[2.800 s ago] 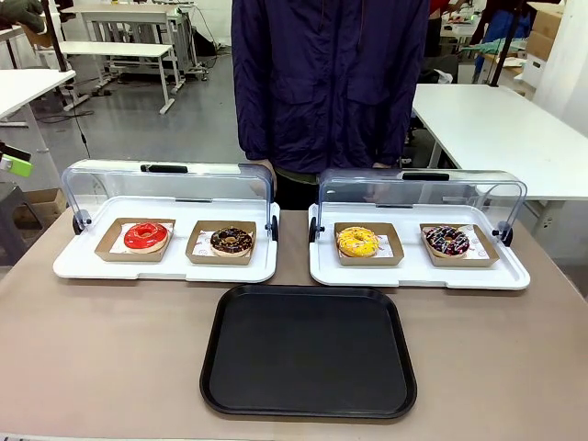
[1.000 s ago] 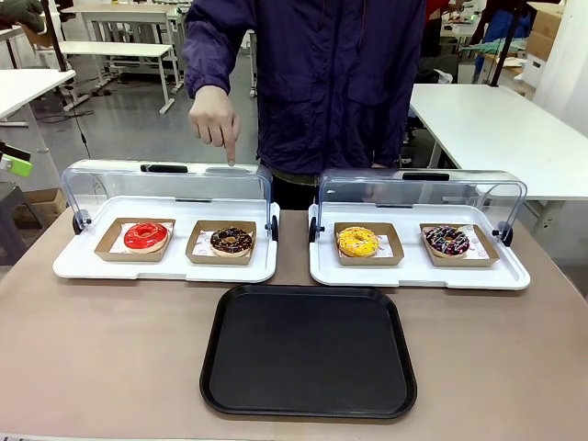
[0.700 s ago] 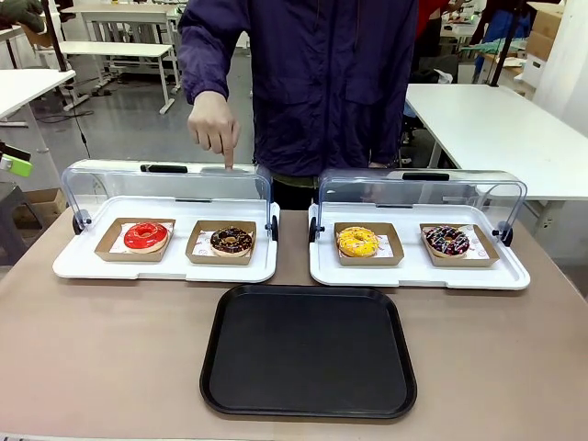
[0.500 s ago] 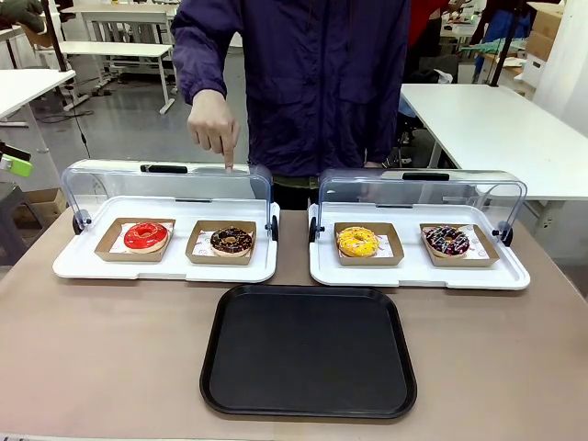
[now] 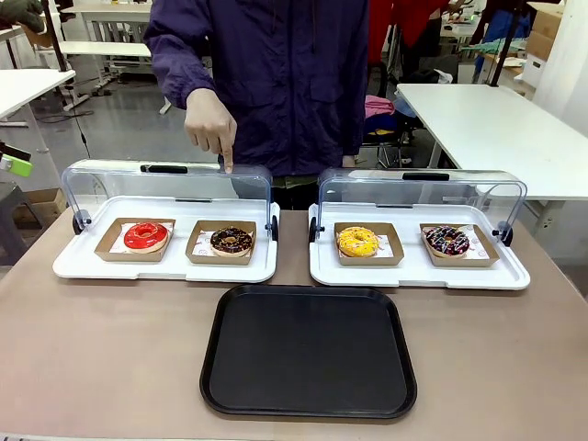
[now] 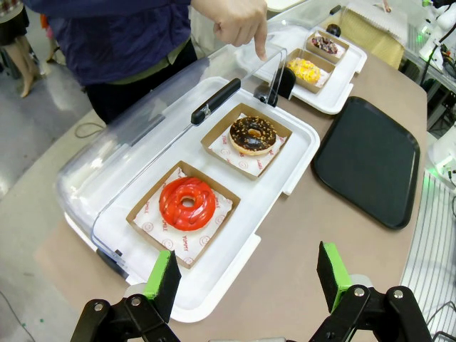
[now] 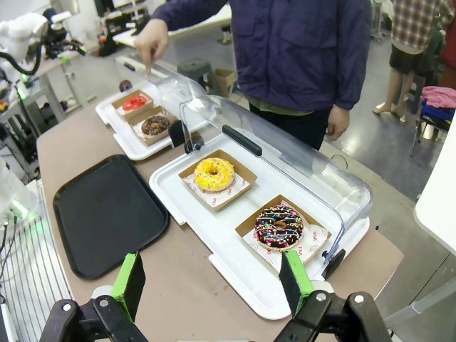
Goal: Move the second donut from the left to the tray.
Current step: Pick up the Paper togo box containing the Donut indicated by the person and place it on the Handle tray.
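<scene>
Tabletop (image 5: 110, 349) | black tray (image 5: 308, 354) near drizzled donut (image 5: 231, 241) | liner logos (image 6: 244, 164) unreadable | both jaws released

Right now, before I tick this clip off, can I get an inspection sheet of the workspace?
Surface: brown table, shared with a person at the far side.
Job's things: second donut from the left sits in its cardboard tray on the left white tray; black tray holds nothing; person's hand points down at the lid above that donut.
Clutter: red donut, yellow donut, sprinkled donut, right white tray; clear lids raised.
Grippers: left gripper and right gripper open, holding nothing.
Cables: nothing seen on the table.
Surroundings: white tables behind the person.
</scene>
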`<state>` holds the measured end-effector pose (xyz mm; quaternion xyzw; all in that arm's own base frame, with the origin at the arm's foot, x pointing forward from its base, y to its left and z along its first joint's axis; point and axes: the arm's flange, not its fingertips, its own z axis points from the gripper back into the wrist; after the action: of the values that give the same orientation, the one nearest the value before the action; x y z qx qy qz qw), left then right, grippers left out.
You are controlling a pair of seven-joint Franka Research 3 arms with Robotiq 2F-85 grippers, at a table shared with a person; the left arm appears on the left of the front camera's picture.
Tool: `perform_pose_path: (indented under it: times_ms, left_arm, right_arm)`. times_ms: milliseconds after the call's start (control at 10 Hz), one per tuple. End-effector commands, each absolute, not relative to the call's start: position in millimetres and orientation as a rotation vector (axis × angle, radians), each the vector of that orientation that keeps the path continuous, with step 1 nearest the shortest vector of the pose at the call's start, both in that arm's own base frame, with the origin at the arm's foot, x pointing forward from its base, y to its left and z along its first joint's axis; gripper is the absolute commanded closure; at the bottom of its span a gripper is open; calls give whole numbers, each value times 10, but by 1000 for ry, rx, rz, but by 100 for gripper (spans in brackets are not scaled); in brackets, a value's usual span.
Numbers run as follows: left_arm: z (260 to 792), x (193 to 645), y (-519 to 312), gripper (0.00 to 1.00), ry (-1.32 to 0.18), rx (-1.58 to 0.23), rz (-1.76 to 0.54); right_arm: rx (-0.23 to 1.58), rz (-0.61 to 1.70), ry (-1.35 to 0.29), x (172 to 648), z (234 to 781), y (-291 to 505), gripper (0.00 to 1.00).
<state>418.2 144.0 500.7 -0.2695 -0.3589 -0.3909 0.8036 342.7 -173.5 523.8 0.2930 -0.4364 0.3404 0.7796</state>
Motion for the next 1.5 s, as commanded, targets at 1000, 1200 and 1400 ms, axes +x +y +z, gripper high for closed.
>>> perform_pose_path:
  times_ms: [1000,1200,1400]
  left_arm:
    - [5487,4422,460,0,-624,-400,-1155]
    - [5409,4476,-169,0,-522,-291,-1370]
    - [5156,4502,-668,0,-431,-238,-1546]
  right_arm:
    - [634,749,-976,3456,5250,-1731,0]
    - [634,749,-976,3456,5250,-1731,0]
    - [634,749,-976,3456,5250,-1731,0]
